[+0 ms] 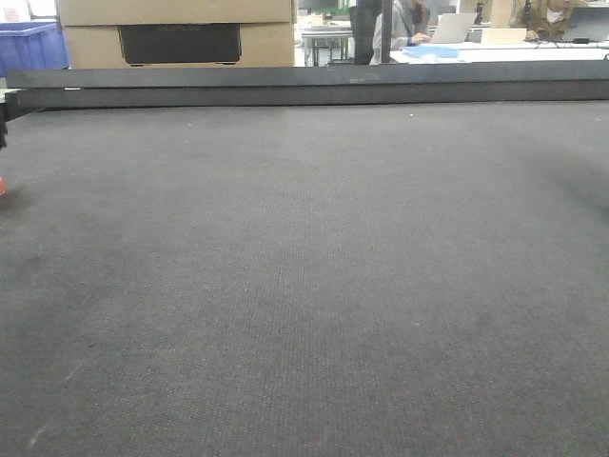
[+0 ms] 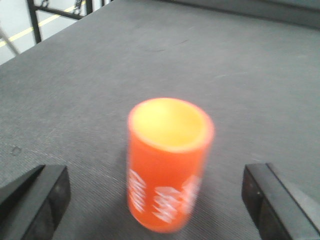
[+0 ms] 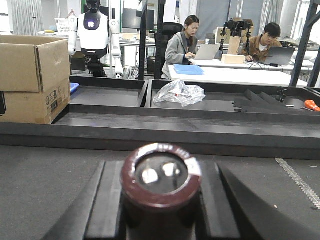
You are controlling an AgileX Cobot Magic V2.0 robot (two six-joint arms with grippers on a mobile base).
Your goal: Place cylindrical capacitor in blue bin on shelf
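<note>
Right hand [image 3: 161,192] clamps the cylindrical capacitor [image 3: 161,172] upright, at 6 o'clock in my wrist view. Left hand [image 2: 157,197] gapes wide around the orange-red cylinder [image 2: 167,165], not touching. Shelf unseen; I should grip firmly, carry level, avoid tilting.

The counter [image 1: 314,286] lies open up to a raised far rail [image 1: 314,86]. An orange cylinder [image 2: 169,165] stands inside the left claw [image 2: 156,195].
</note>
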